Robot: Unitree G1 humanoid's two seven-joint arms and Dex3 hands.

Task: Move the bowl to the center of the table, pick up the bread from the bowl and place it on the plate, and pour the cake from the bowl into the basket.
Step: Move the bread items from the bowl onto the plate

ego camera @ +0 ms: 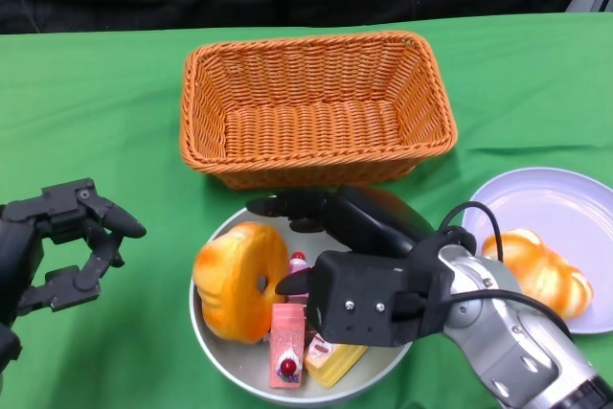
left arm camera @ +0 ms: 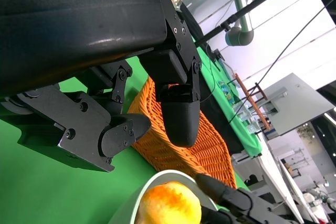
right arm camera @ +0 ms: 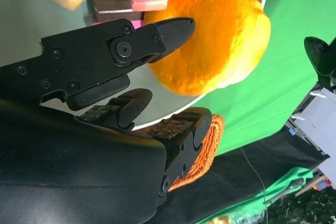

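a robot faces a green table (ego camera: 86,112). in the middle, close to the robot, sits a grey bowl (ego camera: 215,347) holding an orange ring-shaped bread (ego camera: 238,280) and small cake pieces (ego camera: 287,342). an orange wicker basket (ego camera: 311,107) stands just beyond the bowl. to the right a pale plate (ego camera: 560,203) already carries another bread roll (ego camera: 541,270).

the right hand (ego camera: 335,256) reaches over the bowl, fingers apart and holding nothing; in the wrist view one fingertip (right arm camera: 176,27) lies against the bread. the left hand (ego camera: 67,246) hovers well left of the bowl, closed and idle.

the step in hand looks like grasping the bread (it leans upright on the bowl's left side). the fingers should probably close on opposite faces of the ring, then lift straight up so the cake stays undisturbed.
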